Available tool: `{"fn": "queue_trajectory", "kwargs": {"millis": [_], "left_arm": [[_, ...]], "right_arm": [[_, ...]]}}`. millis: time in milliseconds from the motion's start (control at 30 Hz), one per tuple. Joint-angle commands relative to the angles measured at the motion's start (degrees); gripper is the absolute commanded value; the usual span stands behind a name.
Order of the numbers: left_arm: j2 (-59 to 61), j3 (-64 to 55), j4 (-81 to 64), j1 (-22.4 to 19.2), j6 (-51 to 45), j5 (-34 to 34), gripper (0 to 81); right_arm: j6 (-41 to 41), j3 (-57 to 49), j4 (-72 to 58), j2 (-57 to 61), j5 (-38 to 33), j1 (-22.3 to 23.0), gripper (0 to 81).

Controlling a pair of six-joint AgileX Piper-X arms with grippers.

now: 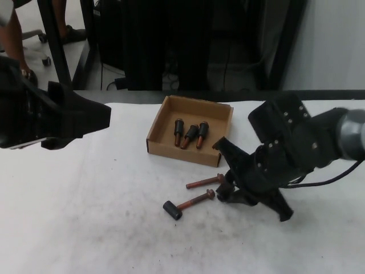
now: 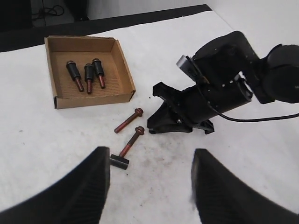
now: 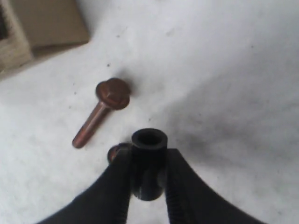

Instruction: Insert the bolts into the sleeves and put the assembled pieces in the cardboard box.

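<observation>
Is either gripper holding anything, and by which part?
The right gripper holds a black sleeve by its sides, with its open end poking out. The left gripper is open and empty.

I am counting one cardboard box (image 1: 177, 151) | I am counting three assembled pieces (image 1: 190, 136) | I am counting two further bolts, both bare | I am counting two lone sleeves (image 3: 148, 140) | I am counting two grippers of mine: left gripper (image 2: 150, 158), right gripper (image 3: 148, 154)
</observation>
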Motion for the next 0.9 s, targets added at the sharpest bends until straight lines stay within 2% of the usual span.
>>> {"fn": "queue_trajectory", "kwargs": {"millis": [0, 167, 267, 333, 400, 633, 767, 867], "left_arm": [[0.72, -0.17, -0.65, -0.14, 1.01, -0.50, 49.9], [3.71, -0.17, -0.65, -1.40, 1.56, -0.50, 49.9], [7.02, -0.17, -0.65, -4.34, 5.85, -0.93, 49.9], [9.47, -0.17, -0.65, -7.13, 8.99, -3.79, 49.9], [11.93, -0.17, -1.69, -9.56, 9.46, -6.23, 49.9], [22.06, -0.17, -12.51, -16.47, 9.46, -6.81, 48.6], [29.32, -1.15, -15.81, -18.02, 9.46, -6.88, 42.4], [34.72, -3.16, -15.68, -17.99, 10.74, -5.87, 42.0]], "right_arm": [[-6.18, -0.04, 3.47, -3.79, -0.32, 0.12, 0.0], [-19.82, 0.70, 14.32, -12.84, 3.80, 0.12, 0.0], [-26.14, 1.94, 18.65, -19.21, 5.53, 0.12, 0.3], [-28.97, 2.94, 20.65, -24.15, 5.68, 0.12, 0.3], [-30.59, 3.95, 22.49, -29.35, 5.68, 0.12, 0.3], [-33.33, 5.48, 27.75, -46.25, 5.68, 0.12, 0.3], [-33.33, 5.48, 29.94, -54.24, 5.68, 0.12, 0.3], [-33.33, 5.48, 31.62, -58.04, 5.68, 0.12, 0.3]]}}
